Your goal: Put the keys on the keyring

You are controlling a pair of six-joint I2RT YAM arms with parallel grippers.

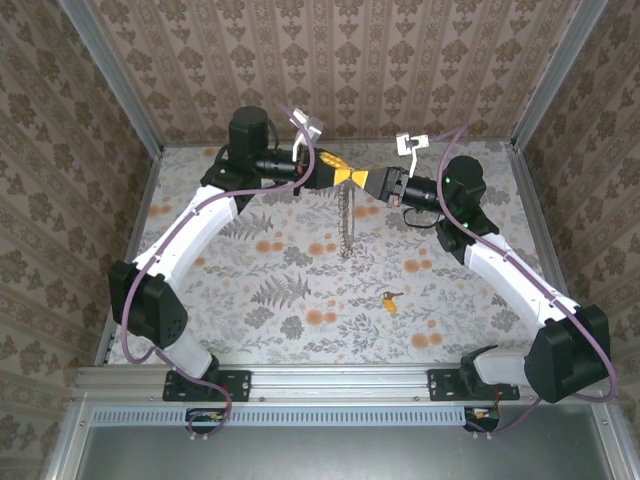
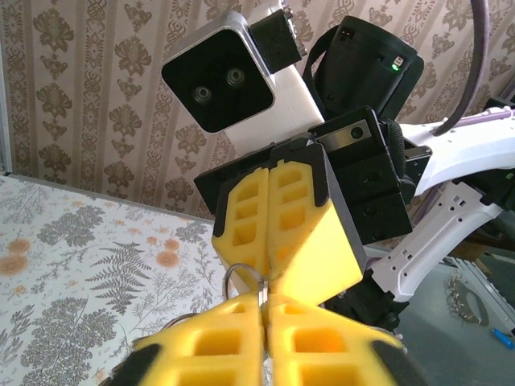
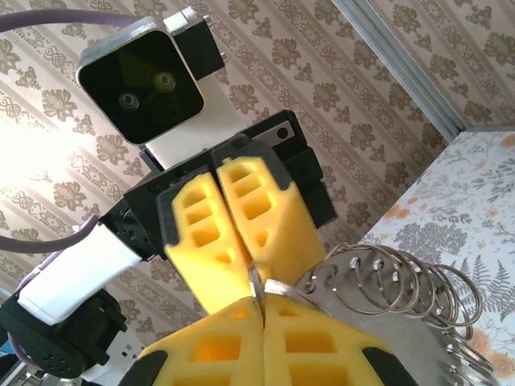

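While you are holding keyring (image 1: 347, 225) aloft, left gripper (image 1: 342, 176) and right gripper (image 1: 358, 179) are both clenching its top loop, tips meeting. Key (image 1: 389, 300) is lying loose on worktop (image 1: 250, 300), well apart. Threading not begun; you are needing one gripper free for key.

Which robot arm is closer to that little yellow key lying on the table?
Right. The key lies right of the hanging rings, between them and the right arm; the left arm is on the rings' other side, farther off.
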